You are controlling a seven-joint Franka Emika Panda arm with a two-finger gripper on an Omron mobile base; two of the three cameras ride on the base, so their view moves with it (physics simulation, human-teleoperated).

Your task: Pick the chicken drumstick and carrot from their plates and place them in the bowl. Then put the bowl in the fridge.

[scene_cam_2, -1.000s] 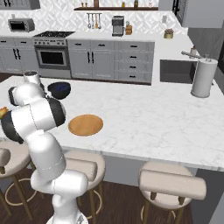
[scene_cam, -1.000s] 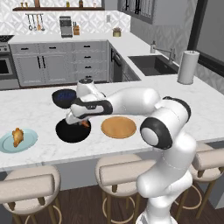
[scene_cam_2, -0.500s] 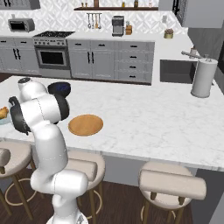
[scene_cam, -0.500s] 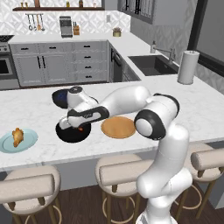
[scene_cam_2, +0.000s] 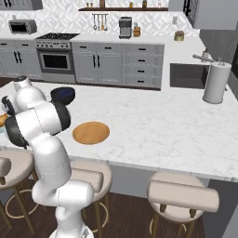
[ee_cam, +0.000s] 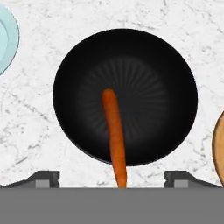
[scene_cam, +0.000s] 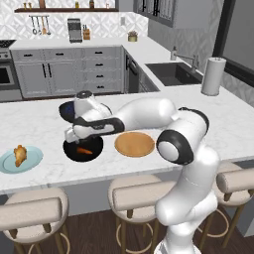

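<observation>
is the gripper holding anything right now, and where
Nothing is held: the gripper is open above the bowl, and the carrot lies loose in it.

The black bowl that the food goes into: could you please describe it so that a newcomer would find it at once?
Start at the white marble island counter with the stools along its near edge. Between the pale blue plate bearing the chicken drumstick and the bare tan wooden plate sits the black bowl, under the open gripper. Unlike the blue-lined dark bowl behind it, it is black inside and has the carrot in it.
</observation>
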